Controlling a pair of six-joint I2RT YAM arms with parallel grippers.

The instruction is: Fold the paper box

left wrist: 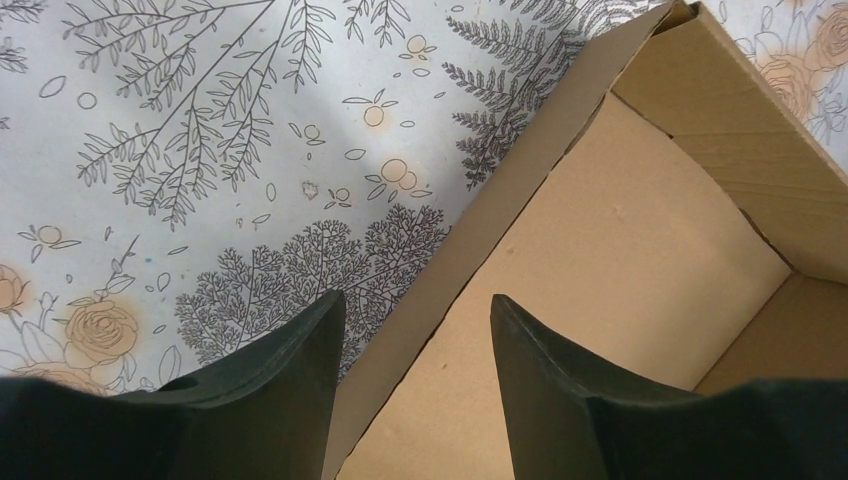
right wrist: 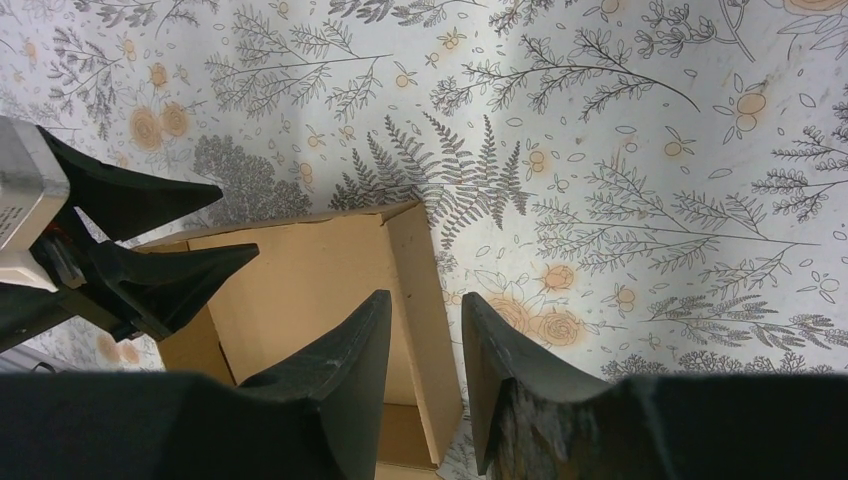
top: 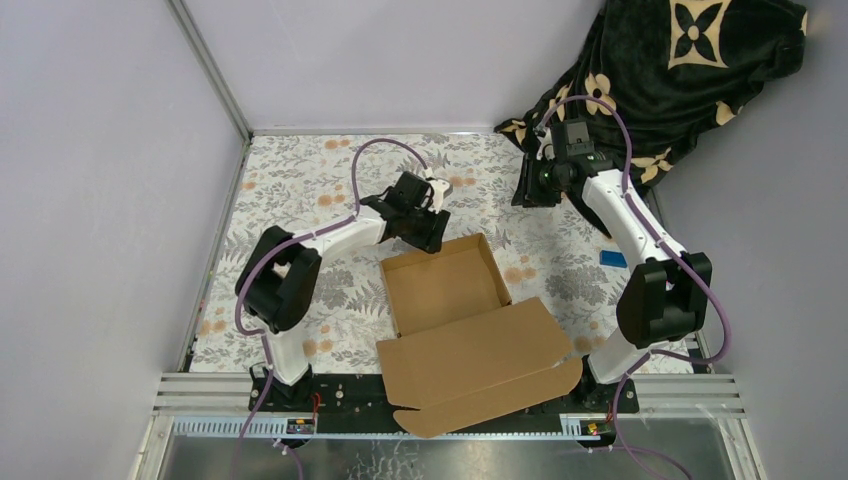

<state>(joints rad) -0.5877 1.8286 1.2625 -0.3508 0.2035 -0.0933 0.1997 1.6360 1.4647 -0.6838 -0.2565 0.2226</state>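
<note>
We note left gripper [left wrist: 416, 300] spread astride a wall of the box [top: 445, 285], right gripper [right wrist: 425, 297] spread, empty; skewed closing could buckle that wall.

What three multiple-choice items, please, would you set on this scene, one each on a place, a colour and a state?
1. Where is the left gripper? A. At the far wall of the plain brown corrugated cardboard box. B. Over its near flap. C. Off the table.
2. What colour is the small flat object on the floral tablecloth right of the box? A. Red. B. Blue. C. Yellow.
3. How does the box's big lid panel lie? A. Shut over the tray. B. Upright. C. Open, flat on the near side.
1 A: its jaws stand astride that wall. 2 B: it shows blue against the cloth. 3 C: the tray's inside shows from above.
</note>
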